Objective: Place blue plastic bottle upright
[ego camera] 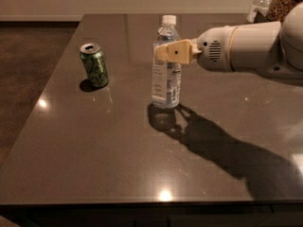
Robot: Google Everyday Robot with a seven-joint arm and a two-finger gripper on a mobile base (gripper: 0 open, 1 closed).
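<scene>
We see the clear plastic water bottle with white screw cap and white-and-blue label [165,85] above the middle of the dark grey worktop [109,155]. Its long axis is vertical, cap up, and its base looks clear of the surface. The beige-tipped end effector [163,52] reaches in level from the view's right and meets the bottle at its shoulder, just above the label. The bottle thus lies straight ahead of it, at its very tip. We cannot tell whether the end effector is clamped on the bottle or loose around it. The green aluminium can [94,65] stands well apart on the far side. We judge that the coming move calls for lowering the bottle to the worktop before a release, without tipping it.
</scene>
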